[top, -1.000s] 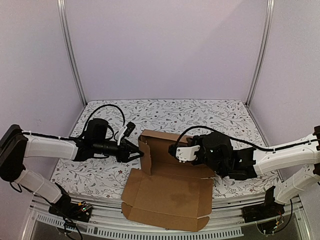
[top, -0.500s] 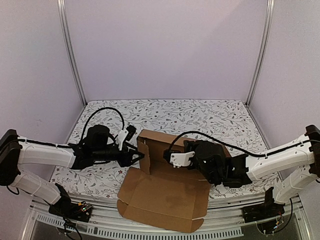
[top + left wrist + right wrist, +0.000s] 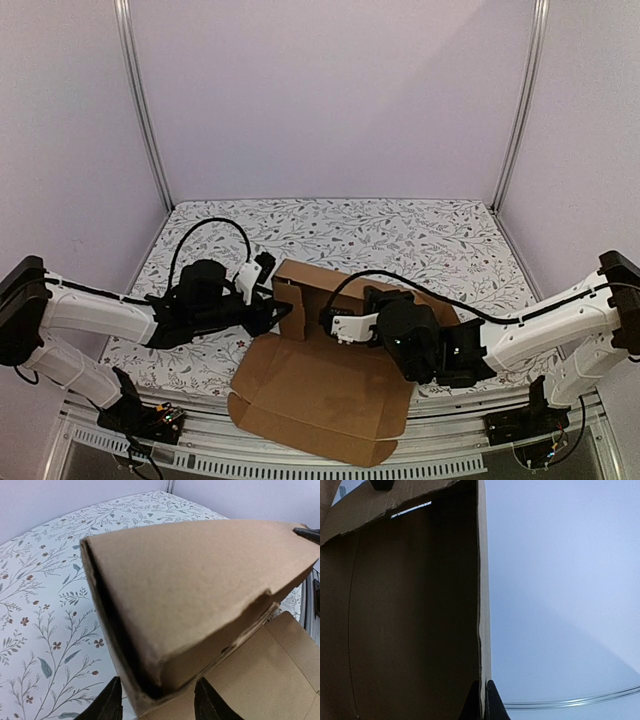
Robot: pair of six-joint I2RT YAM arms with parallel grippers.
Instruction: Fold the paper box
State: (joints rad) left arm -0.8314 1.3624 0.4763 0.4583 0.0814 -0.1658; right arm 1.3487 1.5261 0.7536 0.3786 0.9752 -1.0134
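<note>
Both wrist views crop the plain brown corrugated cardboard box (image 3: 200,590); on the left one I find it blurred.

A: Fig. 1, overhead view. How many boxes?
B: One cardboard box (image 3: 320,395), at 6 o'clock.
A: Arms?
B: Two. The left arm (image 3: 100,315) is at 9 o'clock and the right arm (image 3: 540,325) at 3 o'clock.
A: Grippers?
B: Two, a left gripper (image 3: 275,312) and a right gripper (image 3: 328,322). Each has two fingers (image 3: 110,702), four in all.
A: Fixtures?
B: Two metal posts, at 11 o'clock (image 3: 140,100) and 1 o'clock (image 3: 522,100). One flowered tablecloth (image 3: 400,230). Two black cables (image 3: 210,225), one per arm.
</note>
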